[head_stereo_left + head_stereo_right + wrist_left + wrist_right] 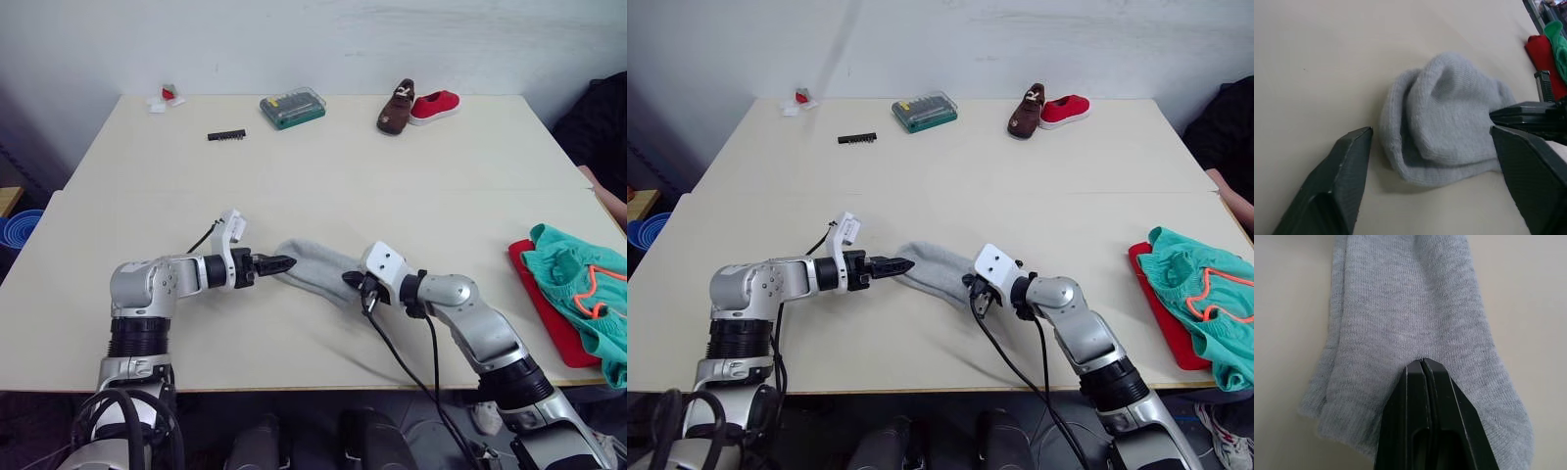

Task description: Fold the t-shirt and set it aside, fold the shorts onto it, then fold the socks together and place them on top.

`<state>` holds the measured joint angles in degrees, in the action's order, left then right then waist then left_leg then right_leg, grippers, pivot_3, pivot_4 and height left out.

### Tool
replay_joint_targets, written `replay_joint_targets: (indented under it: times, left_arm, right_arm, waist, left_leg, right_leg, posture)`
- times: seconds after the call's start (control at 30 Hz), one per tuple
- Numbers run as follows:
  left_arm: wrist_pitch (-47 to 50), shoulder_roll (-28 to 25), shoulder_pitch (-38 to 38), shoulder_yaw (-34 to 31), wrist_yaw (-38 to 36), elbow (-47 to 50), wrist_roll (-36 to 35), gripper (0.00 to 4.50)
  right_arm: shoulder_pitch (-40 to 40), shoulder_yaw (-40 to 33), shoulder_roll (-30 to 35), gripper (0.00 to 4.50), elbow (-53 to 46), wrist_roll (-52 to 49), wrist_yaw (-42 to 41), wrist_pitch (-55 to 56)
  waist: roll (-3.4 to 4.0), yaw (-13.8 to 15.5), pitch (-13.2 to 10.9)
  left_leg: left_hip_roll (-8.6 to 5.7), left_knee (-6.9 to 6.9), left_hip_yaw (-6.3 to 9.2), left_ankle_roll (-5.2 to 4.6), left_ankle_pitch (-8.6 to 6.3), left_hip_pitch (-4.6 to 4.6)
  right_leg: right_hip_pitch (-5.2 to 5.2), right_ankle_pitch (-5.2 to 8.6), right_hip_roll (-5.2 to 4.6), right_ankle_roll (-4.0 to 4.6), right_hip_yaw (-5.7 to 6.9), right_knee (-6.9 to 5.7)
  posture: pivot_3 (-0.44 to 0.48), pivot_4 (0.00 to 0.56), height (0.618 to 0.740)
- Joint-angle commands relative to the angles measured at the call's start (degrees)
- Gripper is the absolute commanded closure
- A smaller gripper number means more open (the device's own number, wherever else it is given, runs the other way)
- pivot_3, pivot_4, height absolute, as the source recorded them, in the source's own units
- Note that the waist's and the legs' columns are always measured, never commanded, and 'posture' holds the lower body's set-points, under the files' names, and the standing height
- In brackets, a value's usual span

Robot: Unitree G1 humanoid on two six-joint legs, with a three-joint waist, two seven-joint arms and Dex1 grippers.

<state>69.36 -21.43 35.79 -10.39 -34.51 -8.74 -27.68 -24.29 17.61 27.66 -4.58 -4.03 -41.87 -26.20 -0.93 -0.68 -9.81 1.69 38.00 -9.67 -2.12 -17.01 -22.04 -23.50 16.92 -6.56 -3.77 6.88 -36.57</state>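
1. The socks (315, 266), light grey knit, lay stacked in the middle of the near half of the table (323, 176), between my two grippers.
2. My left gripper (1430, 147) was released: its two black fingers (1339, 181) stood wide apart, one on either side of the rounded end of the socks, neither pressing the knit.
3. My right gripper (1421, 363) was clenched, its fingers (1408, 401) pressed flat together with their tips on the opposite end of the socks; whether any knit was pinched between them I could not tell.
4. The t-shirt (549, 311), bright red, lay flat at the right edge of the table, well apart from the socks.
5. The shorts (580, 286), teal with an orange drawstring, rested bunched on top of the t-shirt.
6. Along the far edge of the table stood a brown shoe (396, 108) touching a red shoe (435, 105), a green case (292, 108) and a black strip of bits (226, 135).
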Motion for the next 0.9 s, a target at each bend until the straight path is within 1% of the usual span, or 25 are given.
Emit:
replay_joint_targets:
  times: [0.03,0.17,0.3,0.33,0.47,0.67,0.77,0.9]
  left_arm:
    - [1.0,1.1,0.7,-1.4,1.6,-2.6,-1.2,1.61]
    - [1.7,1.3,0.9,-2.0,1.6,-2.0,-2.3,3.0]
    - [2.4,1.2,1.6,-2.8,1.1,-0.5,-4.2,4.29]
    - [2.4,1.1,1.9,-2.9,0.8,0.0,-4.7,4.47]
    - [2.3,0.8,3.2,-2.8,-0.7,3.0,-7.1,4.47]
    - [-0.7,-1.3,4.7,1.4,-5.1,9.3,-9.0,4.47]
    - [-1.5,-2.0,5.7,5.0,-7.7,11.8,-9.6,4.47]
    - [-3.9,-4.1,4.7,13.6,-10.9,13.8,-7.1,4.47]
  right_arm:
    - [1.5,1.4,0.1,4.5,0.4,0.8,-1.0,-0.9]
    - [1.3,1.1,-0.1,4.5,0.9,1.0,-0.8,-0.7]
    - [1.1,1.0,-0.1,4.5,1.2,1.1,-0.7,-0.6]
    - [1.1,1.1,-0.1,4.5,1.2,1.2,-0.7,-0.6]
    - [1.2,1.1,-0.1,4.5,1.3,1.4,-0.6,-0.4]
    - [1.0,1.1,-0.4,4.5,1.7,1.9,-0.4,-0.1]
    - [0.9,1.1,-0.6,4.5,2.1,2.1,-0.2,0.1]
    - [1.0,1.1,-0.7,4.5,2.1,2.3,-0.1,0.2]
  waist:
    - [0.0,0.0,0.0]
    - [-0.01,0.0,0.0]
    - [-0.02,-0.1,0.0]
    - [-0.02,-0.1,0.0]
    - [-0.04,-0.1,0.0]
    - [-0.04,-0.5,0.0]
    - [-0.03,-0.8,0.0]
    - [-0.02,-0.9,0.0]
  left_leg:
    - [0.0,0.0,0.0,0.0,0.0,0.0]
    - [0.01,-0.01,0.0,0.01,-0.02,-0.02]
    - [0.01,-0.02,0.0,0.02,-0.02,-0.07]
    - [0.01,-0.03,0.0,0.02,-0.02,-0.07]
    - [0.01,-0.04,0.0,0.02,-0.02,-0.09]
    - [0.01,-0.11,0.0,0.06,-0.03,-0.09]
    - [0.01,-0.14,-0.01,0.06,-0.03,-0.11]
    - [0.01,-0.19,-0.02,0.06,-0.02,-0.1]
  right_leg:
    - [0.0,0.0,0.0,0.0,0.01,0.0]
    - [-0.03,0.0,0.0,0.0,0.01,0.02]
    - [-0.08,0.0,0.01,0.0,0.02,0.03]
    - [-0.08,0.0,0.0,0.0,0.02,0.03]
    - [-0.09,0.0,0.01,0.0,0.02,0.05]
    - [-0.11,0.0,0.01,0.0,0.02,0.09]
    - [-0.11,0.0,0.02,0.0,0.02,0.13]
    - [-0.11,0.0,0.03,0.01,0.02,0.16]
  posture:
    - [0.0,0.15,0.74]
    - [0.0,0.15,0.74]
    - [0.0,0.15,0.74]
    - [0.0,0.15,0.74]
    - [0.0,0.15,0.74]
    - [0.0,0.15,0.74]
    - [0.0,0.15,0.74]
    - [0.0,0.15,0.74]
